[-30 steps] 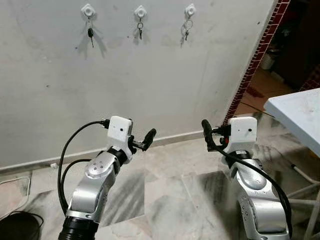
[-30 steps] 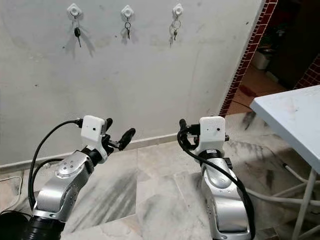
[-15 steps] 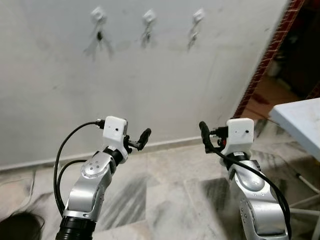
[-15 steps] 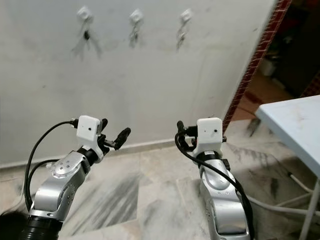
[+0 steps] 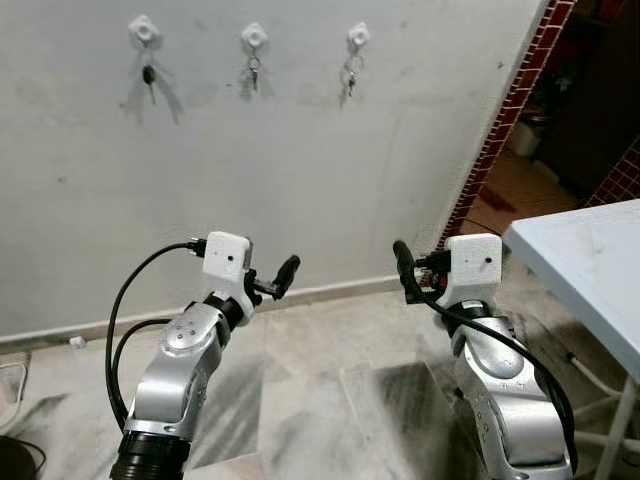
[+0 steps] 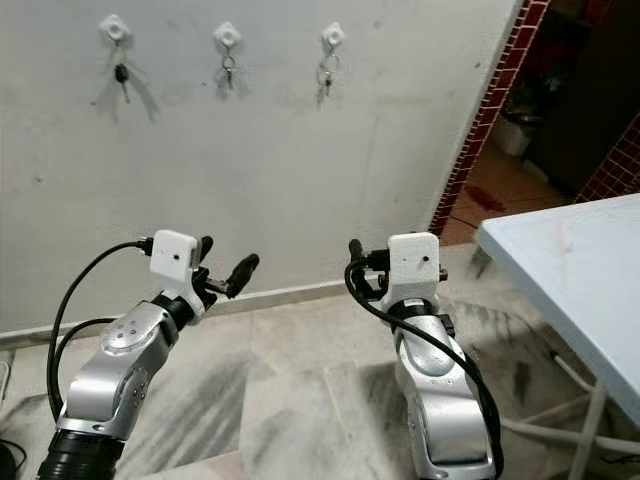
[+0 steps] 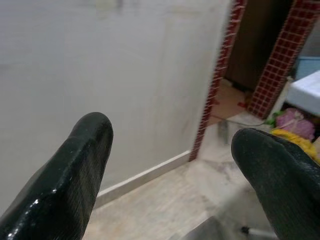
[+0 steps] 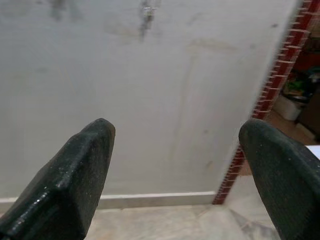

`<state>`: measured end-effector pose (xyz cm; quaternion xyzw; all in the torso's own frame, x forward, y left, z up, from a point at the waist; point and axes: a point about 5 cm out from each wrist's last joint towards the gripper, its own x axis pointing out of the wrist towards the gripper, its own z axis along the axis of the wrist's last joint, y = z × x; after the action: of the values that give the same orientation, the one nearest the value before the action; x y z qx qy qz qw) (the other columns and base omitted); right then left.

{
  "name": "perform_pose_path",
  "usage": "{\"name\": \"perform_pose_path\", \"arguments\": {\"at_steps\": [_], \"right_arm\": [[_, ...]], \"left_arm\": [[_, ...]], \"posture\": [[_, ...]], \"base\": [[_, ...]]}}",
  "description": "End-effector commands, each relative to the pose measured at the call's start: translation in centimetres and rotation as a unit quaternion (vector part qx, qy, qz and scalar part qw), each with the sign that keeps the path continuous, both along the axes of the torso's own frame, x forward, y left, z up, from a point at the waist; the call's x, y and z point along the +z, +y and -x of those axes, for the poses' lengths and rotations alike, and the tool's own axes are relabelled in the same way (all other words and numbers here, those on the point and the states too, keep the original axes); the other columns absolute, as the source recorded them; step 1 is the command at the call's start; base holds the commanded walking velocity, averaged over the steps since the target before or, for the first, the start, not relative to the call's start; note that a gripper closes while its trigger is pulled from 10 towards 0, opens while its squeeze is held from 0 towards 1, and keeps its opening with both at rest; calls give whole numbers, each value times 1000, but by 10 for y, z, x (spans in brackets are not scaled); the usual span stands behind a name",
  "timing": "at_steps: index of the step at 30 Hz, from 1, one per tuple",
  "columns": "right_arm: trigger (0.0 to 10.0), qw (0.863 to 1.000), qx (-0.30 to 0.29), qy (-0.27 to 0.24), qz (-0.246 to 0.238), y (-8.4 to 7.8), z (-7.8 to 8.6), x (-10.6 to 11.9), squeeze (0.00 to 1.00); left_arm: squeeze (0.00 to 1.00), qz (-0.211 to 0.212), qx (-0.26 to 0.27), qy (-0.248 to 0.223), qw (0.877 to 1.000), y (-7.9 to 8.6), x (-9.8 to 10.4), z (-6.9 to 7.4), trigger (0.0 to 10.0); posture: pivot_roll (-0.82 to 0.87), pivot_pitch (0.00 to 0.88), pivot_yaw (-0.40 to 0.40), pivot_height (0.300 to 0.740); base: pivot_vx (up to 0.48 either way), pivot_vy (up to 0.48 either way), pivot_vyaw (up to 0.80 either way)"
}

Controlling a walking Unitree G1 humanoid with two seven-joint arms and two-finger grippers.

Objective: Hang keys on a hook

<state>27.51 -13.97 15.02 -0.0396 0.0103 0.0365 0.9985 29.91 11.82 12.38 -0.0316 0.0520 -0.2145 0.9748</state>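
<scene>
Pale grey plaster wall (image 5: 300, 150) filled 12 o'clock, scuffed and stained. White skirting board (image 5: 330, 292) ran along its foot. Floor (image 5: 330, 400) was grey-veined marble tile. Red brick-tiled door edge (image 5: 505, 125) rose at 2 o'clock, dim room beyond. Light-blue table (image 5: 590, 260) stood at 3 o'clock on white legs. Black cable (image 5: 10, 455) lay at 8 o'clock.

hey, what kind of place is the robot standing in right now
Probably a home hallway or entry area: a plain white wall carries three hooks with keys hanging, the floor is marble tile, and a red-tiled doorway opens beside a white table.
</scene>
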Motion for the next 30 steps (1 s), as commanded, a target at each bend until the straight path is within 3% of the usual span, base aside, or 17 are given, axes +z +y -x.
{"name": "perform_pose_path", "arguments": {"at_steps": [1, 7, 22, 30], "right_arm": [[10000, 1000, -12, -5, 2, -6, -1, 3, 0], [10000, 1000, -10, 1, 0, -3, -2, 1, 0], [10000, 1000, -11, -4, 5, -5, -5, 1, 0], [10000, 996, -77, 30, 40, -32, 4, -12, 0]], "left_arm": [[0, 3, -13, -13, 1000, -7, 7, -1, 10000], [0, 6, -12, -12, 1000, -6, 6, 0, 10000], [0, 14, 2, -21, 1000, -4, 12, -4, 10000], [0, -19, 43, -17, 999, 12, 3, -4, 10000]], "posture": [[69, 0, -39, 740], [76, 0, -42, 740], [86, 0, -43, 740], [81, 0, -45, 740]], "base": [[0, 0, 0], [0, 0, -68], [0, 0, -775], [0, 0, -770]]}}
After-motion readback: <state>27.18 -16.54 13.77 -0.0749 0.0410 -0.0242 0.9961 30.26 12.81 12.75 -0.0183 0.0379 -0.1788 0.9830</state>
